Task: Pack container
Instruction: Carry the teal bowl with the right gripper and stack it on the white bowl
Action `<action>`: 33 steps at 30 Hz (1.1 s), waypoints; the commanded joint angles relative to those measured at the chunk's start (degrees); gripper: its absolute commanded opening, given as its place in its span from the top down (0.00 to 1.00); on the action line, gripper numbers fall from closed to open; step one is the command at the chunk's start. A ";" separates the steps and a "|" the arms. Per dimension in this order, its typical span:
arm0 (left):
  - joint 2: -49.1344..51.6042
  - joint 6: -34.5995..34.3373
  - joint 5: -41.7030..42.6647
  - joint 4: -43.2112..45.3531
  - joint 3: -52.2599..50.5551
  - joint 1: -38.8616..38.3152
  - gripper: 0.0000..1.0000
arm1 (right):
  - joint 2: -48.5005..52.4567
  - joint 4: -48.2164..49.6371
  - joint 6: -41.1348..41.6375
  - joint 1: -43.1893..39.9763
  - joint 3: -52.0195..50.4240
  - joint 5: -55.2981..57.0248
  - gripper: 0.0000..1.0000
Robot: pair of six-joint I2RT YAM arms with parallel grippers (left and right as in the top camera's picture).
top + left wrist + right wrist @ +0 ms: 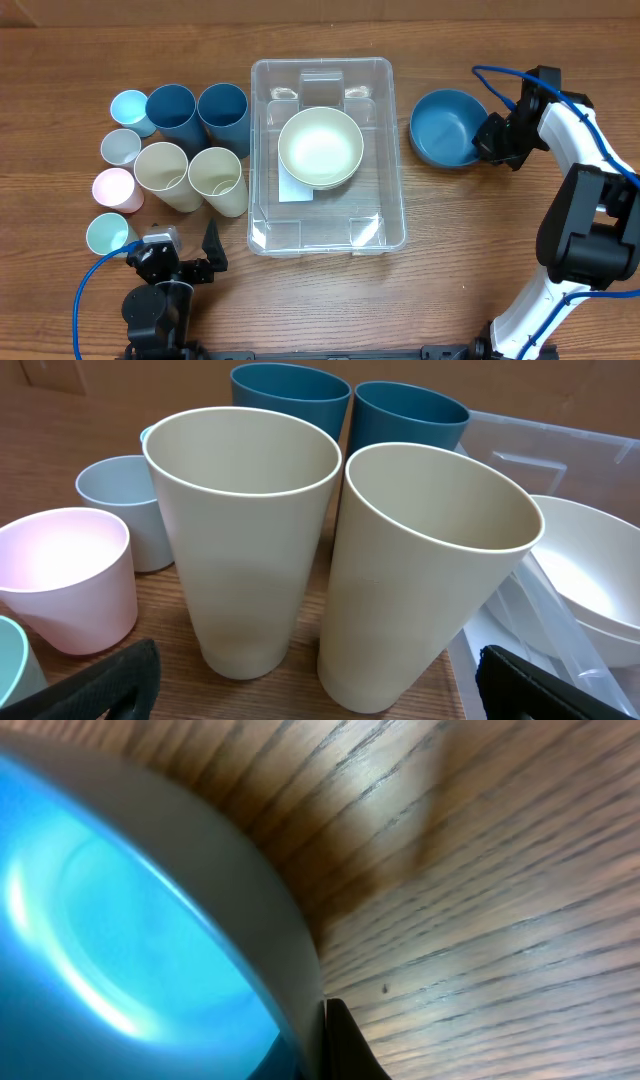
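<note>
The clear plastic container (390, 160) stands at the table's middle with cream bowls (320, 147) inside; its edge shows in the left wrist view (520, 450). My right gripper (487, 138) is shut on the right rim of the blue bowl (445, 125), which sits on the table right of the container; in the right wrist view the fingers (322, 1045) pinch the bowl's wall (150, 920). My left gripper (185, 262) is open and empty near the front edge, facing two tall cream cups (245, 530).
Left of the container stand two tall dark blue cups (200, 115), two tall cream cups (190, 178), and small cups: light blue (128, 106), grey (120, 147), pink (113, 188), teal (107, 234).
</note>
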 commanded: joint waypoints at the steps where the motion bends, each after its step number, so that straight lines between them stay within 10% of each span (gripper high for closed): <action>1: -0.59 -0.57 0.81 0.20 -0.20 -0.13 0.00 | -1.81 0.04 0.79 -0.81 0.48 0.42 0.96; 17: -0.59 -0.57 0.81 0.20 -0.20 -0.13 0.00 | -34.47 -5.92 0.48 20.68 12.26 4.02 0.96; 24: -0.59 -0.57 0.81 0.17 -0.20 -0.13 0.00 | -28.94 -7.04 1.68 38.14 10.71 10.69 0.96; 33: -0.59 -0.57 0.81 0.17 -0.20 -0.13 0.00 | -13.33 -4.59 3.69 39.82 10.29 11.52 0.96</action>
